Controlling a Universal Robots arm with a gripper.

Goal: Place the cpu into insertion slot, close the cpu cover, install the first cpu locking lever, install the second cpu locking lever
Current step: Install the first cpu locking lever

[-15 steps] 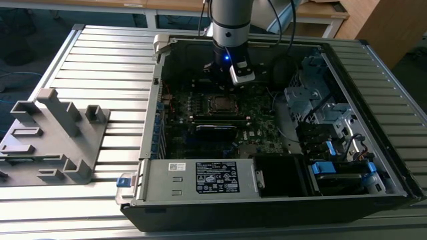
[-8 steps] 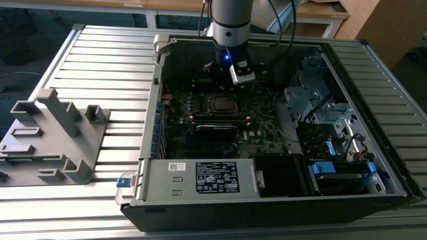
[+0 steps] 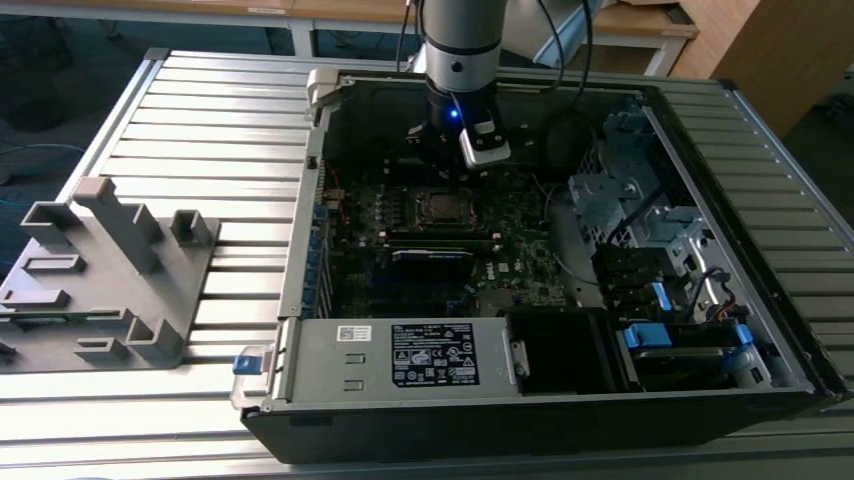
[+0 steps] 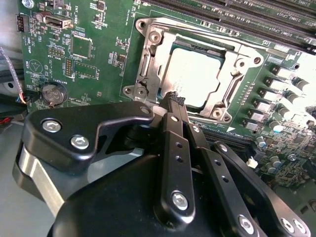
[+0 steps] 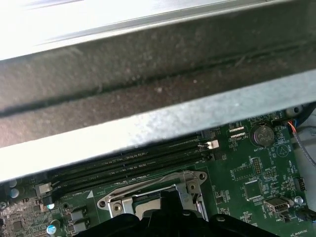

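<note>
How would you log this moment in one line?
cpu: seated | cpu cover: down over cpu | gripper: shut, tip at cover edge

The desk (image 3: 200, 110) is a slatted, silvery metal top whose ribs run across the exterior view. An open black computer case (image 3: 534, 425) lies on its side on it, taking up the middle and the exterior view's right. At the exterior view's left, apart from the case, a grey moulded fixture (image 3: 107, 270) with upright posts rests on the slats.
</note>
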